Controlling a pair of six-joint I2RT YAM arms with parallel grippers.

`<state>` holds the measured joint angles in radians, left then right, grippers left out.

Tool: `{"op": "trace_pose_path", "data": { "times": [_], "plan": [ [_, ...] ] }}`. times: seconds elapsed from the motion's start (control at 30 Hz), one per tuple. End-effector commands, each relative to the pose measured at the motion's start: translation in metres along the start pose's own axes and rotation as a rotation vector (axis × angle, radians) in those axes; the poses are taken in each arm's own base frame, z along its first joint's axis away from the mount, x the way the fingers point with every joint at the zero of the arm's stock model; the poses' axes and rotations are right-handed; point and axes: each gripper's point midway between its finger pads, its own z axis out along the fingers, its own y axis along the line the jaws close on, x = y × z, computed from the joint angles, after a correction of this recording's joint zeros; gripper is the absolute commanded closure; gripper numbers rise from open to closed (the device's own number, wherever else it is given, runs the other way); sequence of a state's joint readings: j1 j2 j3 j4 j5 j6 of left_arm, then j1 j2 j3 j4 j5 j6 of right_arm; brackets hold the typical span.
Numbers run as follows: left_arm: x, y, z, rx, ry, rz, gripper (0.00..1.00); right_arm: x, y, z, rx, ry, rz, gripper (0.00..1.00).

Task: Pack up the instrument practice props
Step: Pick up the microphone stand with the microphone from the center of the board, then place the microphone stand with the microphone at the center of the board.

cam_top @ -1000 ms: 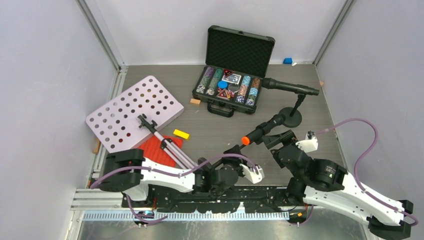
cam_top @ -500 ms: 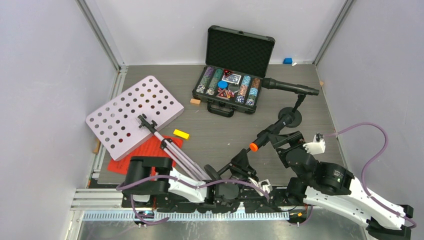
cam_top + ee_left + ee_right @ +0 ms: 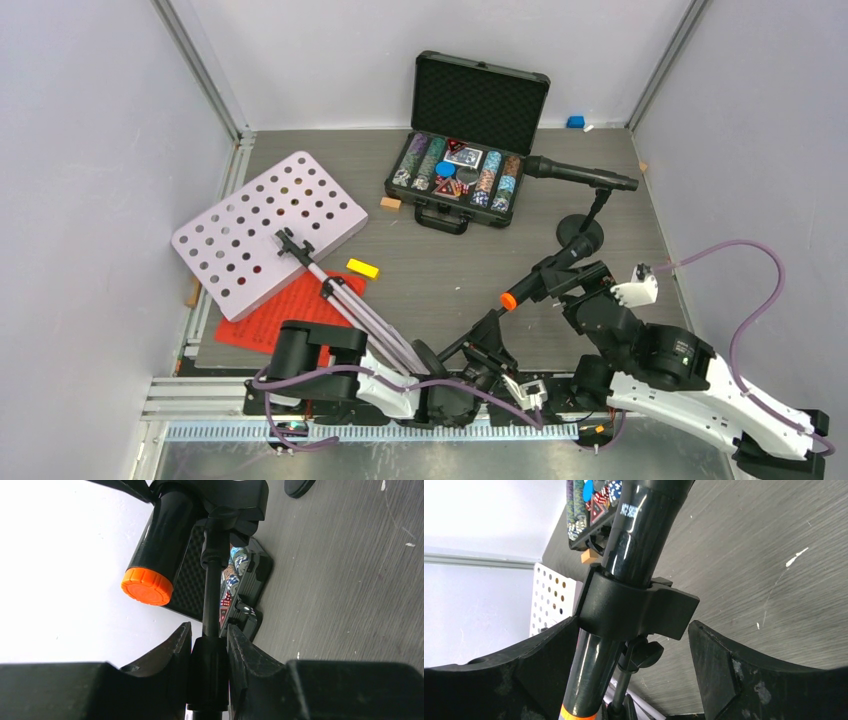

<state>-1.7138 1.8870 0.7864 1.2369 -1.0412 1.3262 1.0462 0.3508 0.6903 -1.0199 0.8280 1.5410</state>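
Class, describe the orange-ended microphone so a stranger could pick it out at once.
Start at the open black case at the table's far edge, then come toward the near edge. There a microphone is held tilted, its pole clamped in the left gripper. Unlike the other microphone near the case, one end is bright orange.
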Motion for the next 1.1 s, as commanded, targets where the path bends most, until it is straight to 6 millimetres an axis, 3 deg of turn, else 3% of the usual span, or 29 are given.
{"op": "trace_pose_path", "data": {
  "times": [0.0,0.3,0.63,1.07],
  "plan": [
    [-0.001,0.031,-0.007,-0.106,0.028,-0.134,1.00,-0.030,0.023,-0.009,-0.062,-0.091,0.079,0.15],
    [-0.001,0.021,-0.005,-0.093,0.043,-0.059,1.00,-0.036,0.034,-0.016,-0.060,-0.086,0.089,0.15],
    [-0.011,0.021,-0.003,-0.093,0.027,0.002,1.00,-0.012,-0.003,0.001,0.054,-0.062,0.127,0.15],
    [-0.020,0.015,-0.009,-0.078,0.001,0.066,1.00,-0.007,-0.014,0.011,0.077,-0.095,0.122,0.15]
  ]
}}
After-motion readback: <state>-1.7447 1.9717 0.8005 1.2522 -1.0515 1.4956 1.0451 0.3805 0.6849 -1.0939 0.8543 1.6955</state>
